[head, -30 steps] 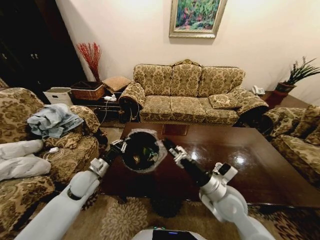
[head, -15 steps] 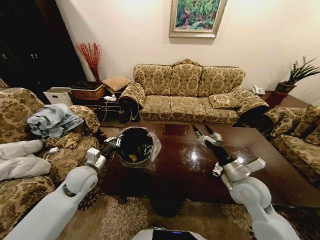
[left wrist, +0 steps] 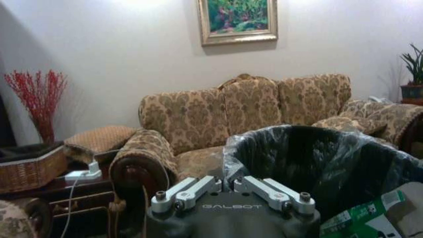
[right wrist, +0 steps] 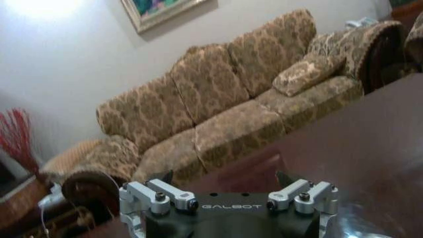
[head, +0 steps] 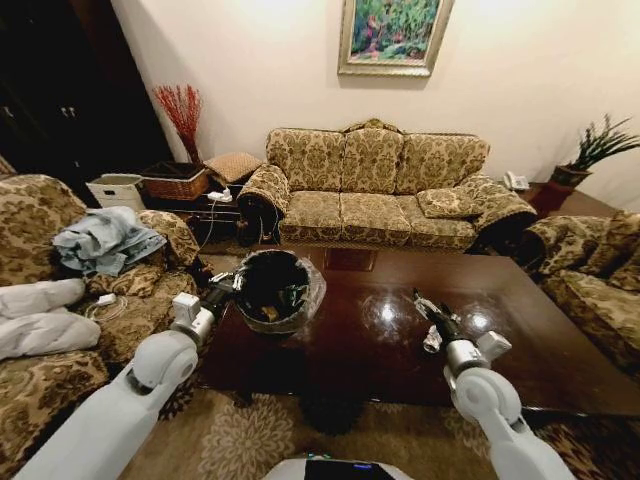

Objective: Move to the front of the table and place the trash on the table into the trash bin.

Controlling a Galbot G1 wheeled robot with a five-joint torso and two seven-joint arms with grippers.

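Spreading across the middle of the head view: the table, large, rectangular, of glossy dark brown wood, throwing back bright glare from the ceiling light, with a square inlay near its far edge; lying well beyond it along the far wall, a patterned gold sofa; flanking the table's left end, a matching armchair carrying a heap of blue-grey cloth.

Sitting at the table's left end, being gripped at its left rim: the trash bin, small, round, black, lined with a crinkled translucent plastic bag folding over the rim; showing inside it in the left wrist view, a green-and-white piece of trash lying against the liner; showing in the head view as a small green glint among dark contents.

Reaching in from the lower left: the left gripper, fingers pressed together on the bin's rim and liner, seen in its wrist view with both finger links drawn in to the centre against the plastic edge.

Hovering over the table's right half, well apart from the bin: the right gripper, fingers spread and holding nothing, seen in its wrist view with the dark tips standing wide apart above the polished wood.
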